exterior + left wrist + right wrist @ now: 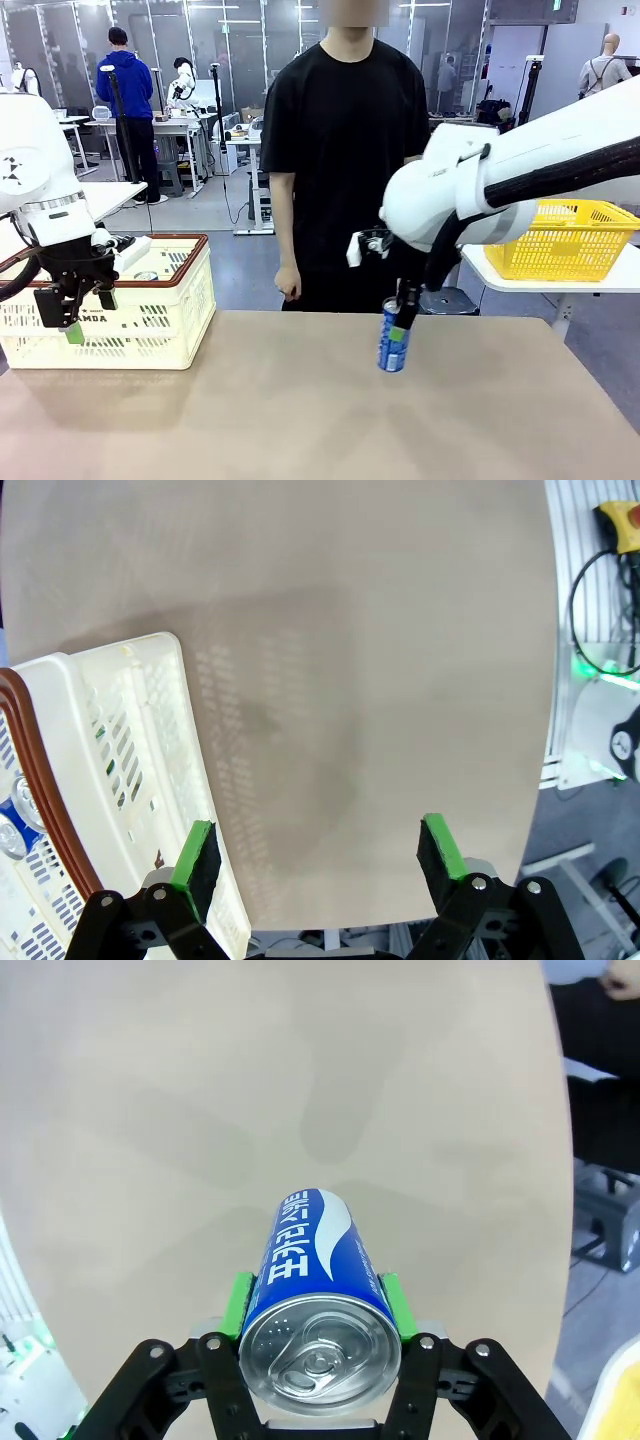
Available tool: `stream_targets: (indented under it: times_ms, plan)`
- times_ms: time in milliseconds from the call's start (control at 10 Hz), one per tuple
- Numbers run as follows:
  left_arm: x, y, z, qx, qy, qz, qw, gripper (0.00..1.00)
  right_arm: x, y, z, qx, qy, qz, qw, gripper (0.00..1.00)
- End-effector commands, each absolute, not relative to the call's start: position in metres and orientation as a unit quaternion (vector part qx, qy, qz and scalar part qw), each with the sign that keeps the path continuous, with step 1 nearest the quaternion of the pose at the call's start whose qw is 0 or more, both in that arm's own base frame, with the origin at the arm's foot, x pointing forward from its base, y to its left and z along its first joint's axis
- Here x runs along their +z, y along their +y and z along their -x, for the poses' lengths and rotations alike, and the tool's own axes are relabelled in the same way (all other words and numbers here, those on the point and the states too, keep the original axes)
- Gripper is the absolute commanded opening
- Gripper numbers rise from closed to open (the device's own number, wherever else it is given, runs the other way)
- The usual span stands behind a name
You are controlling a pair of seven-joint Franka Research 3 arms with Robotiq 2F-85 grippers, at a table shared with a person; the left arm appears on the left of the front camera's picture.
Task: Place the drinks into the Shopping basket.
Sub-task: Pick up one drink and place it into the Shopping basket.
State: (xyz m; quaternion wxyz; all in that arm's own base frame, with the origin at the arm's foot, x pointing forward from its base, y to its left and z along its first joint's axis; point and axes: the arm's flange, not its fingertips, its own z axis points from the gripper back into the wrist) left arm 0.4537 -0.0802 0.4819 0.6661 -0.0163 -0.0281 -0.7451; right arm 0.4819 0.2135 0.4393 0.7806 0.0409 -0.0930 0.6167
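My left gripper (68, 318) hangs with its jaws spread wide and nothing between them, just in front of the near side of the shopping basket (180, 330); on its wrist camera I see both green pads (193, 852) apart over bare table (350, 680), with the basket's white slotted wall and brown-red rim at the picture's left edge. The basket sits on the left end of the table, and I can make out 1 silver can top (146, 275) inside it; the wrist camera also catches silver tops and a patch of blue through the rim, though I can't count them. Across the table a person in a black shirt (345, 140) stands at the far edge, near the middle. To the right, my right gripper (398, 325) is clamped on a blue can (393, 343) with white lettering, tilted slightly, its base well above the tabletop. On the right wrist camera the can sits squarely between the 2 green pads (239, 1303), silver top toward the lens. Farther right, a yellow basket (560, 240) rests on another table.
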Motion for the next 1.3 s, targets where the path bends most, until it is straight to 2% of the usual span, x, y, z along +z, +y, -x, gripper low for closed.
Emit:
stream_targets:
  times_ms: [0, 400, 1100, 1200]
  plan:
    - [0.484, -0.080, -0.455, -0.743, -0.026, 0.014, 0.668, 1.00, 0.430, 0.240, -0.476, 0.634, -0.107, -0.043, 0.765, 0.26]
    - [0.484, -0.080, -0.455, -0.743, -0.026, 0.014, 0.668, 1.00, 0.403, 0.304, -0.476, 0.688, -0.080, -0.026, 0.721, 0.26]
    - [0.484, -0.080, -0.455, -0.743, -0.026, 0.014, 0.668, 1.00, 0.374, 0.323, -0.480, 0.704, -0.072, -0.022, 0.706, 0.26]
    - [0.484, -0.080, -0.455, -0.743, -0.026, 0.014, 0.668, 1.00, 0.374, 0.323, -0.478, 0.705, -0.071, -0.013, 0.706, 0.66]
